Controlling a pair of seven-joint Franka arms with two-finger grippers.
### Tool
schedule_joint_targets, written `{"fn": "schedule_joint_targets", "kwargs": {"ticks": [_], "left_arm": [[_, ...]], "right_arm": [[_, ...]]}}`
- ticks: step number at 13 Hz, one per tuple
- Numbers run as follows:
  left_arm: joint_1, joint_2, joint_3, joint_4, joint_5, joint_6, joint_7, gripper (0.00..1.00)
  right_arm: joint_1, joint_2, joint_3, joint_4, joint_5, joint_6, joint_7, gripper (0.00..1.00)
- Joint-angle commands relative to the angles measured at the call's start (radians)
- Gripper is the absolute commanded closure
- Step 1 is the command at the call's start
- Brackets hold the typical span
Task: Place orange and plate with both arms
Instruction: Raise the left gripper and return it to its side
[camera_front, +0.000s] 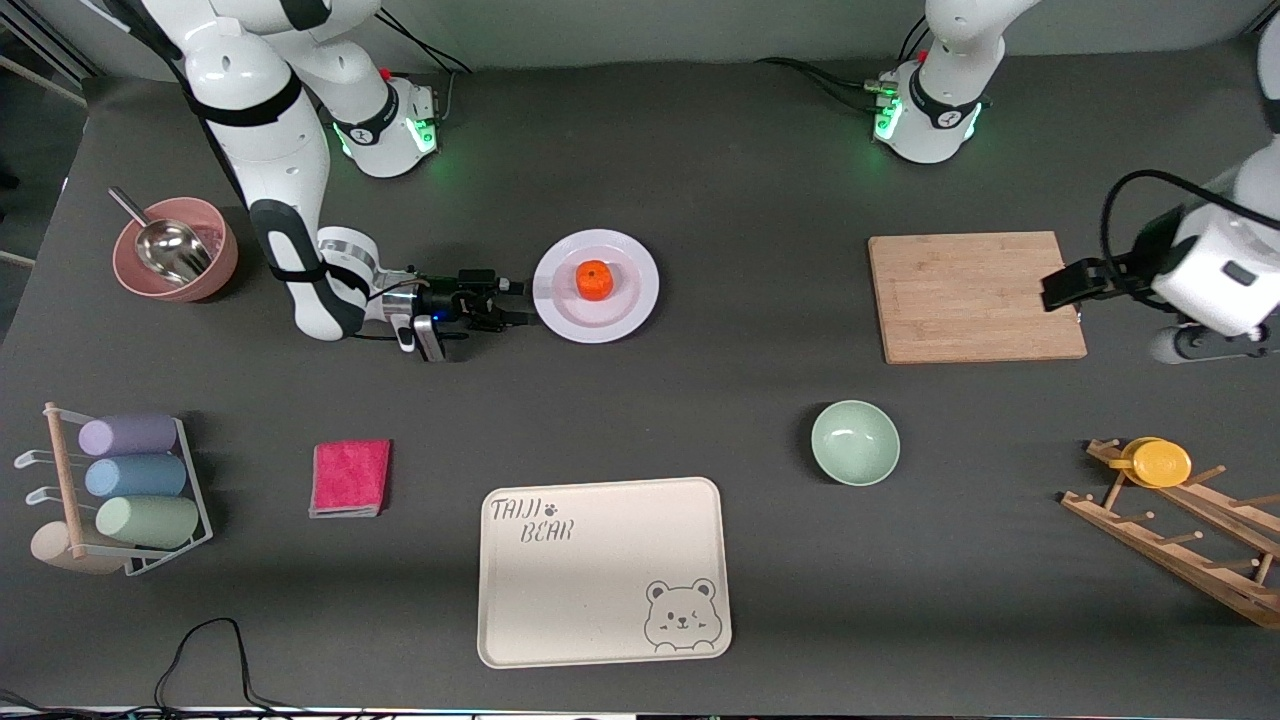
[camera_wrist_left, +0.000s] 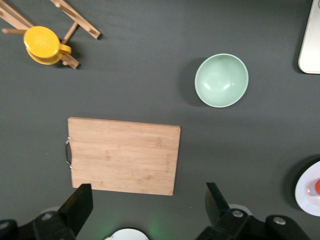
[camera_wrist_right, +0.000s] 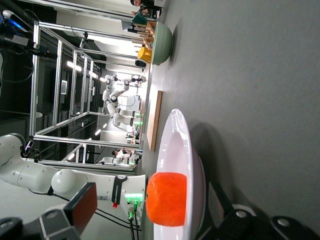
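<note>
Orange: we are seeing the orange (camera_front: 594, 280) sitting in the middle of the plate (camera_front: 640, 272), dimpled top up, so one task thing is riding on the other.
Plate: it is lying flat on the dark table (camera_front: 740, 180), between the pink bowl (camera_front: 222, 262) and the cutting board (camera_front: 975, 296), farther from the front camera than the bear tray (camera_front: 600, 600).
Right gripper: we are holding the right gripper (camera_front: 518, 303) low and level at the plate's rim, on the side toward the right arm's end of the table; its fingers are spread, one above and one below the rim as the right wrist view suggests, pinching nothing yet.
Left gripper: the left gripper (camera_wrist_left: 147, 202) is waiting, spread wide and empty, over the edge of the cutting board toward the left arm's end of the table, well apart from the plate.
Nearer arm: we are judging the right arm far better placed.
Key relation: the rim is running across the gap of the jaws, the orange lying straight ahead of them.
Risk: lifting by one edge could tilt the plate and roll the orange.
</note>
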Motion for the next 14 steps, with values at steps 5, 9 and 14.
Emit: {"fn": "schedule_joint_targets", "kwargs": {"ticks": [5, 9, 14], "left_arm": [[-0.315, -0.120, 0.485, -0.038, -0.057, 0.036, 0.262, 0.00], [-0.560, -0.143, 0.718, -0.064, -0.055, 0.093, 0.264, 0.00], [-0.660, -0.161, 0.799, -0.085, -0.057, 0.116, 0.299, 0.00]], "right_arm": [[0.067, 0.018, -0.006, -0.025, 0.083, 0.004, -0.103, 0.14], [0.093, 0.023, -0.008, -0.025, 0.106, 0.017, -0.183, 0.15], [0.110, 0.024, -0.008, -0.022, 0.132, 0.021, -0.255, 0.38]]}}
